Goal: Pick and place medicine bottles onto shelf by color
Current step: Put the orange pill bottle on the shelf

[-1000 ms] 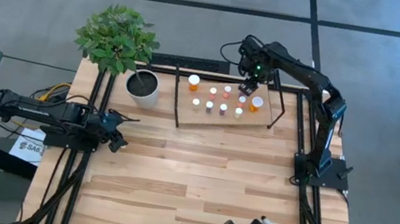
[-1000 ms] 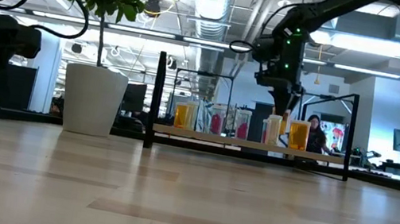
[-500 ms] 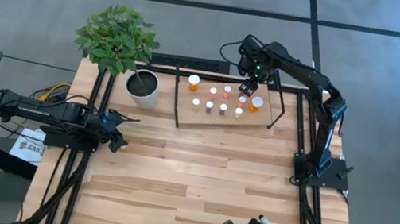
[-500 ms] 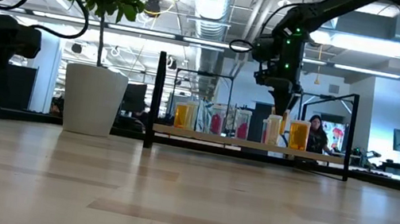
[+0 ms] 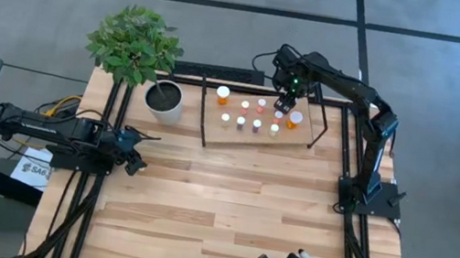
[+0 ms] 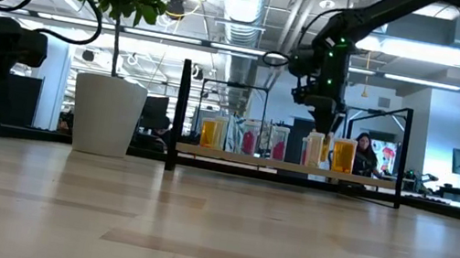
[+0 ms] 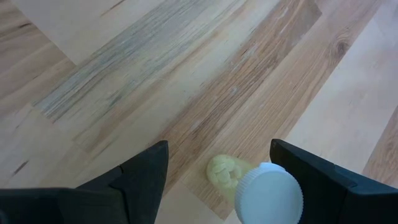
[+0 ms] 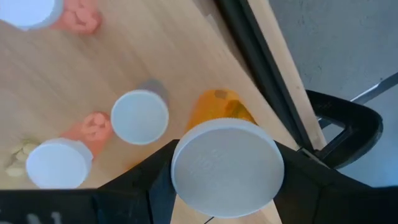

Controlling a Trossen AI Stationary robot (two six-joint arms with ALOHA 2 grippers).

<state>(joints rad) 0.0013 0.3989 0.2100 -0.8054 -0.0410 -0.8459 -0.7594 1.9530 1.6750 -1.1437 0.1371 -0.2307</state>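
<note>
Medicine bottles with white caps (image 5: 256,125) stand in rows on the light wooden shelf board (image 5: 298,137), upper centre of the high view. Right gripper (image 5: 281,109) hangs above a large orange bottle (image 8: 219,134), fingers parted beside its cap: judged the release step; next, a clear lift. Left gripper (image 5: 138,161), mid-left, stands released around a pale bottle (image 7: 269,191).

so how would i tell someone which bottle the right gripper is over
Start at the wooden shelf at the table's far edge, right of the white plant pot. At the shelf's right end, the right gripper hangs just above an orange bottle. Its white cap is clearly wider than those of the small bottles beside it.
</note>
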